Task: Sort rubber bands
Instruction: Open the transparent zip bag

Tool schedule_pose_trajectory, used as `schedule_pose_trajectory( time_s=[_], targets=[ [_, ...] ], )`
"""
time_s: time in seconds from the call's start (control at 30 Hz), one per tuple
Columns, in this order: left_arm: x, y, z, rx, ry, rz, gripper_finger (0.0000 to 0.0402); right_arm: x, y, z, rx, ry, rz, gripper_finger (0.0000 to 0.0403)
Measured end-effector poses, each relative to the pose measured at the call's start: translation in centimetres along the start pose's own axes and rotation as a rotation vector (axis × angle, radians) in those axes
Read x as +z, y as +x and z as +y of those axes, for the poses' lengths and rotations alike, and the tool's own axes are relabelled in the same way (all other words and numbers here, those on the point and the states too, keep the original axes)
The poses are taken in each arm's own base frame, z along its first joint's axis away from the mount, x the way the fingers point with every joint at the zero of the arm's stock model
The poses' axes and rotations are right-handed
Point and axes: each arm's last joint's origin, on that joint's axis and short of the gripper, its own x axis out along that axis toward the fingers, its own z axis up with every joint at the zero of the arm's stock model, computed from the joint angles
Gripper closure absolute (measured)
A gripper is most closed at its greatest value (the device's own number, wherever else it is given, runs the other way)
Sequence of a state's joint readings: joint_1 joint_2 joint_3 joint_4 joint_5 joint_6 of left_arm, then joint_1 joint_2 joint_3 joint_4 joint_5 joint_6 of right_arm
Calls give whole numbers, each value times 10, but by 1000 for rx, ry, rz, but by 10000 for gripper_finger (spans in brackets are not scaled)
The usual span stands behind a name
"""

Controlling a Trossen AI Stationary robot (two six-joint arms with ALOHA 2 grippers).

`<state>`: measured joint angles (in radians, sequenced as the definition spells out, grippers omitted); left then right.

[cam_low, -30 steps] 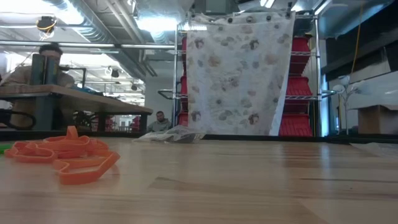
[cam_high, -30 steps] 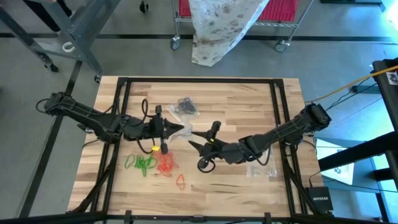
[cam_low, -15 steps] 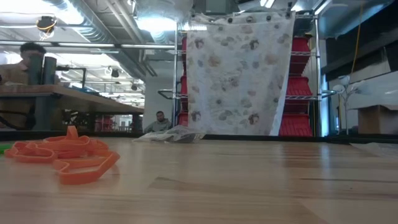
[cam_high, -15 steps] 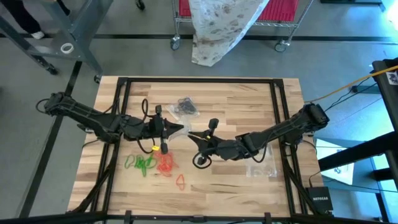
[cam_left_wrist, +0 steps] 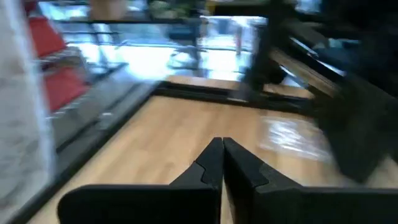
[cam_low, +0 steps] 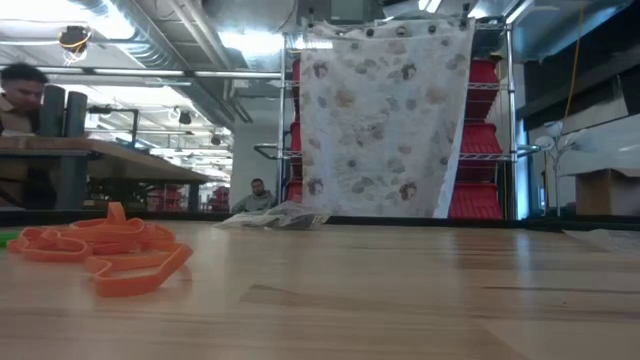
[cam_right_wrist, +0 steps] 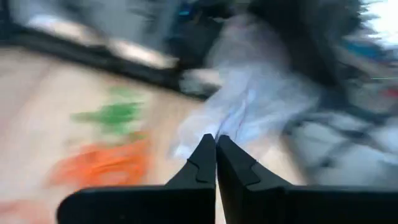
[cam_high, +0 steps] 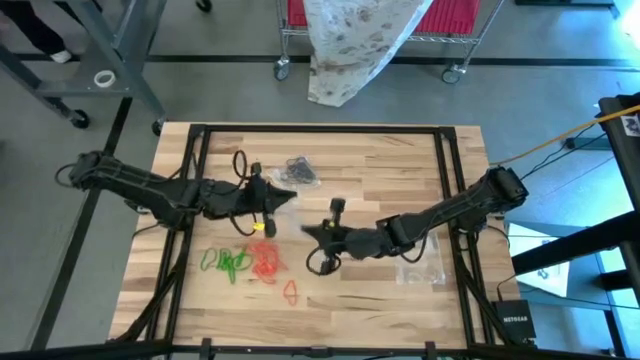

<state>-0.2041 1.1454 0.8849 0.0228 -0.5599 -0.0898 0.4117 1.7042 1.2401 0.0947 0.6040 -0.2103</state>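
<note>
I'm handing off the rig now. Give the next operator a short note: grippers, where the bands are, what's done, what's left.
Left gripper: shut, holding a clear bag, above mid-table.
Right gripper: shut on the edge of the same bag, mid-table.
Green bands and orange bands lie in adjacent piles near the front; one orange band lies apart.
Black bands lie at the back.
Clear bags sit under the right arm.
Left: the stray orange band; confirm the piles.
</note>
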Motion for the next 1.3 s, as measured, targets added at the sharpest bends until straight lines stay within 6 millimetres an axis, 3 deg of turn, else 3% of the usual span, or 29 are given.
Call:
schedule_pose_trajectory(
  time_s=[0.13, 0.2, 0.4, 0.6, 0.8, 1.0, 1.3],
  targets=[
    [1, 5, 14, 101, -30, 1, 401, -9, 0, 30, 192, 7, 1, 403],
    [-2, 7, 17, 103, -31, 29, 401, -10, 1, 35, 193, 9, -2, 403],
    [-1, 10, 18, -80, -39, 50, 401, -12, 1, 34, 47, -37, 30, 403],
    [-5, 3, 13, -305, -28, 119, 396, -13, -6, 38, 2, -357, 56, 403],
    [-17, -3, 4, -447, 29, 245, 337, -12, -9, 40, -74, -570, 90, 403],
    [-19, -11, -11, -536, 168, 217, 273, -12, -10, 44, 7, -599, 54, 403],
    [-25, -9, -34, -641, 213, 193, 253, -12, -10, 44, 27, -597, 45, 403]
  ],
)
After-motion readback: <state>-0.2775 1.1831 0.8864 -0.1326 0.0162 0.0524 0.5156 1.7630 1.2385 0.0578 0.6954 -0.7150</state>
